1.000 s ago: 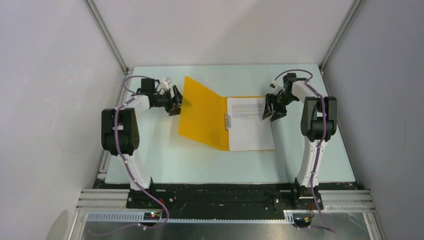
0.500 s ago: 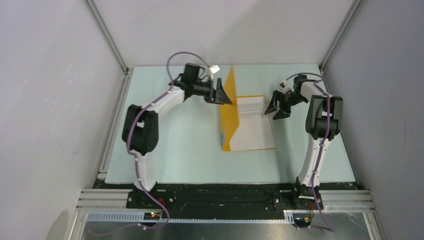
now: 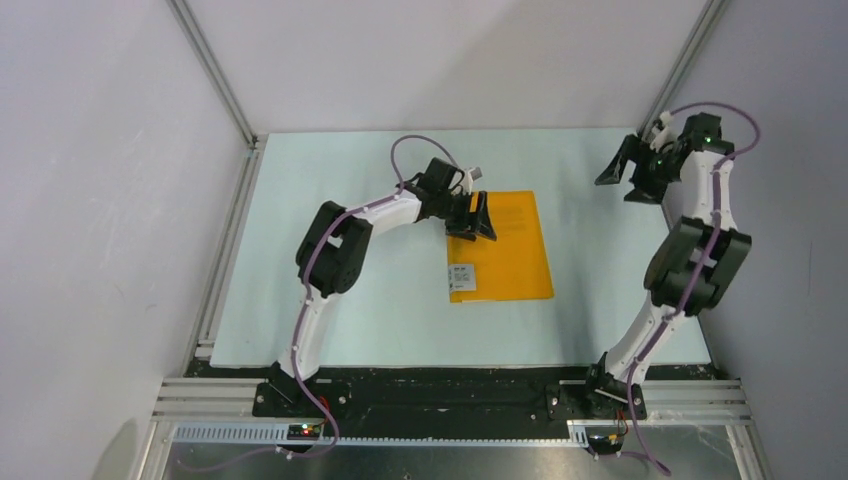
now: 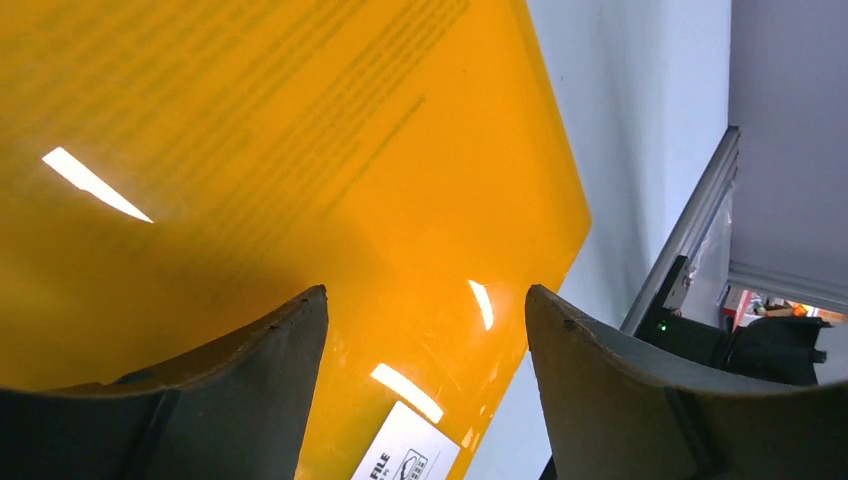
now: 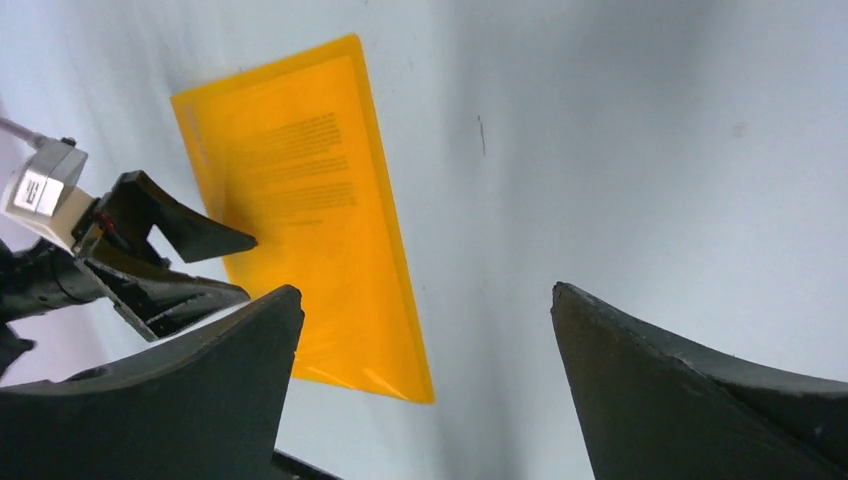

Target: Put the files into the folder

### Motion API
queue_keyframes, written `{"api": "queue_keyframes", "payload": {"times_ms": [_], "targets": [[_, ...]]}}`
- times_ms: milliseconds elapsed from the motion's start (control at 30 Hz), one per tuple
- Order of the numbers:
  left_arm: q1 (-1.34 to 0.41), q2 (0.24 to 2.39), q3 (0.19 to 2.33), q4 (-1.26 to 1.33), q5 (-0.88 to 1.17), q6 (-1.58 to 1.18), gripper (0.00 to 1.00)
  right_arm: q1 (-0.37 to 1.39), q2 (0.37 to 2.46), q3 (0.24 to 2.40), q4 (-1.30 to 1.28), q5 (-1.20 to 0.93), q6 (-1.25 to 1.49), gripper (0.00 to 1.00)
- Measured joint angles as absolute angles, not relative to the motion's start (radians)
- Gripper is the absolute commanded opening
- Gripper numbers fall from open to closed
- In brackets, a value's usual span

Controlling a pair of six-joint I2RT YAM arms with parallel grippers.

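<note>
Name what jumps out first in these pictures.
The bright orange-yellow folder lies closed in the middle of the table, print showing faintly through its cover. The left tool stands open at its far left corner, while the right tool hangs open, off to the far right.

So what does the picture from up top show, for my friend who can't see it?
A shut orange folder lies flat on a pale table. The left claw is open over the folder's far left corner, and the right claw is open, away at the far right.
</note>
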State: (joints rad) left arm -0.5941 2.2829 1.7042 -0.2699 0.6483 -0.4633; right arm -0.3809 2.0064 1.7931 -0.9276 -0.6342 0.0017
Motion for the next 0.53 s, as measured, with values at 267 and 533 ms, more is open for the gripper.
{"api": "queue_keyframes", "payload": {"times_ms": [267, 533], "targets": [[-0.533, 2.087, 1.603, -0.322, 0.543, -0.41, 0.99, -0.187, 1.563, 1.724, -0.944, -0.359, -0.025, 1.0], [-0.311, 1.57, 1.515, -0.314, 0.25, -0.273, 1.0, -0.044, 1.322, 1.599, -0.795, -0.232, 0.106, 0.99]]}}
